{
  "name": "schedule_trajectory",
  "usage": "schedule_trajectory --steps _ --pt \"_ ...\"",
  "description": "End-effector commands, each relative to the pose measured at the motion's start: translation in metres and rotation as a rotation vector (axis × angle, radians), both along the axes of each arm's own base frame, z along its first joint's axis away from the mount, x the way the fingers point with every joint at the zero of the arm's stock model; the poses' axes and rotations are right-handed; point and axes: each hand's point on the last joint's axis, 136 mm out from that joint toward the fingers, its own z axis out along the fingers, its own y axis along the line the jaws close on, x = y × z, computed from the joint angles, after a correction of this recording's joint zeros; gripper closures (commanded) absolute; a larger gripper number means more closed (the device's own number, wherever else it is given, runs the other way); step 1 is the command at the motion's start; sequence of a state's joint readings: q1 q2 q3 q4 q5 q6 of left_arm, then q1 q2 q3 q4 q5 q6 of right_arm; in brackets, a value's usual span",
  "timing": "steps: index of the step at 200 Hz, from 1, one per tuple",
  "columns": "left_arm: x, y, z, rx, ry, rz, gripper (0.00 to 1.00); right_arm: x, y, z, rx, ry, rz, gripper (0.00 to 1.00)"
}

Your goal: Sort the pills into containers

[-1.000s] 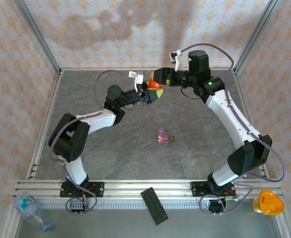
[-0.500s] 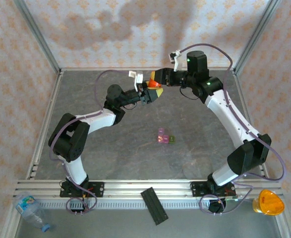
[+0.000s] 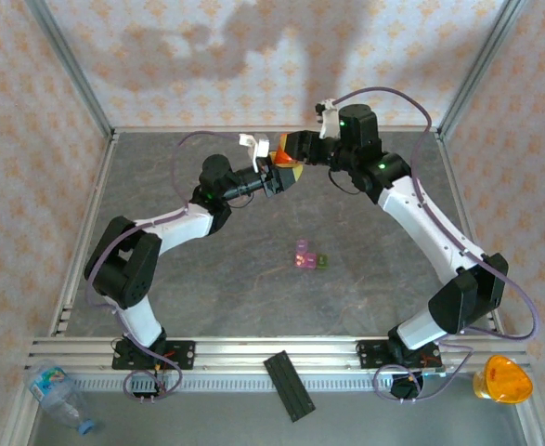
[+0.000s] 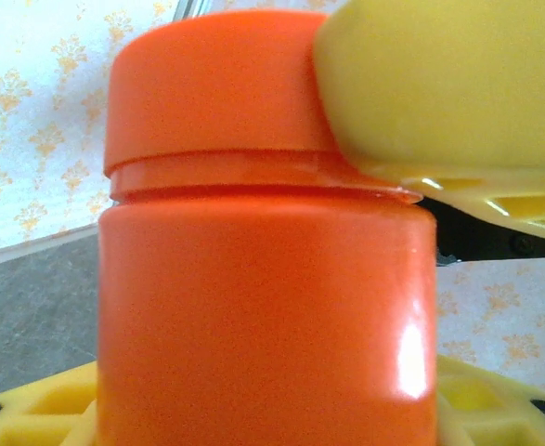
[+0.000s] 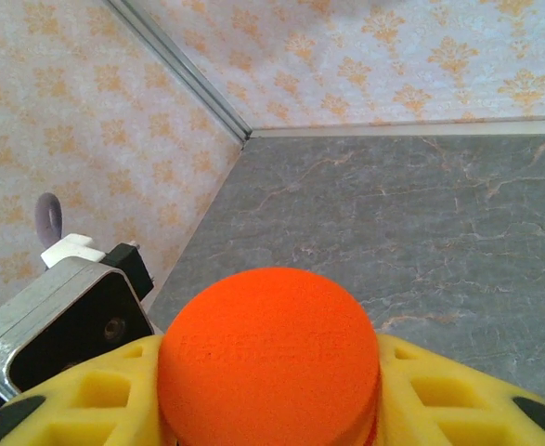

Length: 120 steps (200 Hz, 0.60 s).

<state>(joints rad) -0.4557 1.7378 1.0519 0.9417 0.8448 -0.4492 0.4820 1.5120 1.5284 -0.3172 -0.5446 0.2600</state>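
Orange is the colour of the bottle, which is held up off the table at the far middle, between the two arms. Its body is squeezed by the left gripper. Its cap is squeezed by the right gripper, whose yellow pads are seen on both sides of the cap. The pills are thought to be inside, so the cap must be twisted off first. The body should be held tight and not allowed to turn while the cap is turned. The cap end should be held on top so that nothing is spilled. The cap should be lifted straight off only when it is loose. The containers, three pink and one green, are set together near the middle of the table, well apart from the bottle. They are too small for it to be told what is in them.
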Motion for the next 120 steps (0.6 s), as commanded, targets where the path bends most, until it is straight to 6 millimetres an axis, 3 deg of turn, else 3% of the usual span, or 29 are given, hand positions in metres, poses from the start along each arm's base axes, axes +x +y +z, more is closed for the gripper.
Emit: schedule_trajectory --steps 1,39,65,71,91,113,120 --pt "-0.005 0.002 0.014 0.014 -0.084 0.033 0.70 -0.020 0.022 0.015 0.067 0.008 0.065 0.79" --pt "-0.006 0.010 0.017 -0.005 -0.077 0.047 0.57 -0.016 0.016 0.023 0.089 -0.024 0.016 0.79" --pt "-0.009 0.017 0.022 -0.028 -0.099 0.067 0.42 -0.012 0.010 0.029 0.088 -0.049 -0.029 0.80" --pt "-0.009 0.019 0.021 -0.028 -0.098 0.069 0.34 -0.010 0.007 0.030 0.085 -0.054 -0.047 0.80" --pt "-0.013 0.020 0.020 -0.027 -0.101 0.067 0.27 -0.005 -0.003 0.031 0.066 -0.071 -0.104 0.80" --pt "-0.017 0.022 0.021 -0.025 -0.107 0.071 0.02 0.000 -0.012 0.030 0.053 -0.076 -0.145 0.80" --pt "-0.017 0.024 0.020 -0.021 -0.107 0.075 0.00 0.001 -0.016 0.029 0.046 -0.078 -0.162 0.80"
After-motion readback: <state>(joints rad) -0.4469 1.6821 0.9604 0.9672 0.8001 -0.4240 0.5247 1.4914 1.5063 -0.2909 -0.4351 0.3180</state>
